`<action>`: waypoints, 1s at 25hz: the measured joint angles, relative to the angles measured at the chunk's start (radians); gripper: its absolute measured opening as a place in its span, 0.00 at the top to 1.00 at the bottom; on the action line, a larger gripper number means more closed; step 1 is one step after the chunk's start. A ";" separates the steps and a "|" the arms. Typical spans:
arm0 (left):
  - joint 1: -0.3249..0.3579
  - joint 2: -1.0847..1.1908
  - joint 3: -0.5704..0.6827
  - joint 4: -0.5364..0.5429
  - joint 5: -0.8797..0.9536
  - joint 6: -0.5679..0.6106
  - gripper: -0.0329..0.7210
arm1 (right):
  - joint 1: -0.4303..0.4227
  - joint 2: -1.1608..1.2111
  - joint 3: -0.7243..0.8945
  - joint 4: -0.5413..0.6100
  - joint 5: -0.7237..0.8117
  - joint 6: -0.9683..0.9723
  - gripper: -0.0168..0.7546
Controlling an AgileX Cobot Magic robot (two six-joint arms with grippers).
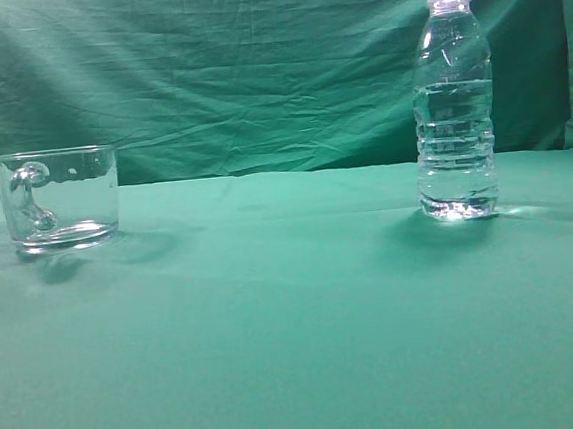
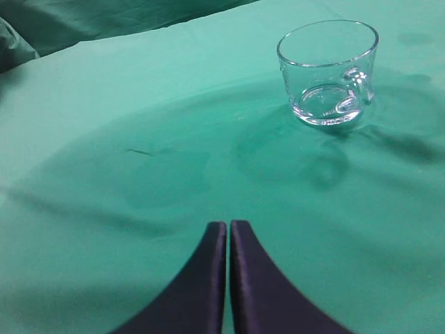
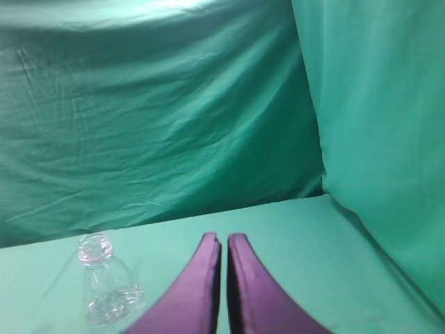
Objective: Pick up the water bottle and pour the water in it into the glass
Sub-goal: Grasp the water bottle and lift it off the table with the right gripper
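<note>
Your bottle (image 1: 452,100) stands upright and uncapped at the table's (image 1: 296,324) right, holding water (image 1: 455,144), well apart from the empty glass (image 1: 57,198) at the left; open green cloth lies between. Both your left gripper (image 2: 229,226) and right gripper (image 3: 224,239) are clenched, holding nothing.
</note>
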 joint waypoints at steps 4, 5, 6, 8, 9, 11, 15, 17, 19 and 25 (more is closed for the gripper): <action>0.000 0.000 0.000 0.000 0.000 0.000 0.96 | 0.000 0.125 -0.061 0.001 0.017 -0.002 0.98; 0.000 0.000 0.000 0.000 0.000 0.000 0.96 | 0.000 0.151 -0.068 0.001 0.019 -0.002 0.98; 0.000 0.000 0.000 0.000 0.000 0.000 0.96 | 0.000 0.183 -0.069 0.001 0.017 -0.002 0.98; 0.000 0.000 0.000 0.000 0.000 0.000 0.96 | 0.020 0.252 -0.073 0.001 0.017 -0.002 0.98; 0.000 0.000 0.000 0.000 0.000 0.000 0.96 | 0.042 0.281 -0.073 0.001 0.015 -0.002 0.98; 0.000 0.000 0.000 0.000 0.000 0.000 0.96 | 0.097 0.358 -0.075 0.001 0.001 -0.014 0.98; 0.000 0.000 0.000 0.000 0.000 0.000 0.96 | 0.214 0.514 -0.075 0.001 -0.109 -0.127 0.98; 0.000 0.000 0.000 0.000 0.000 0.000 0.96 | 0.263 0.591 -0.075 0.001 -0.210 -0.158 0.98; 0.000 0.000 0.000 0.000 0.000 0.001 0.96 | 0.298 0.660 -0.075 0.001 -0.303 -0.170 0.98; 0.000 0.000 0.000 0.000 0.000 0.001 0.96 | 0.358 0.874 -0.076 -0.092 -0.501 -0.163 0.63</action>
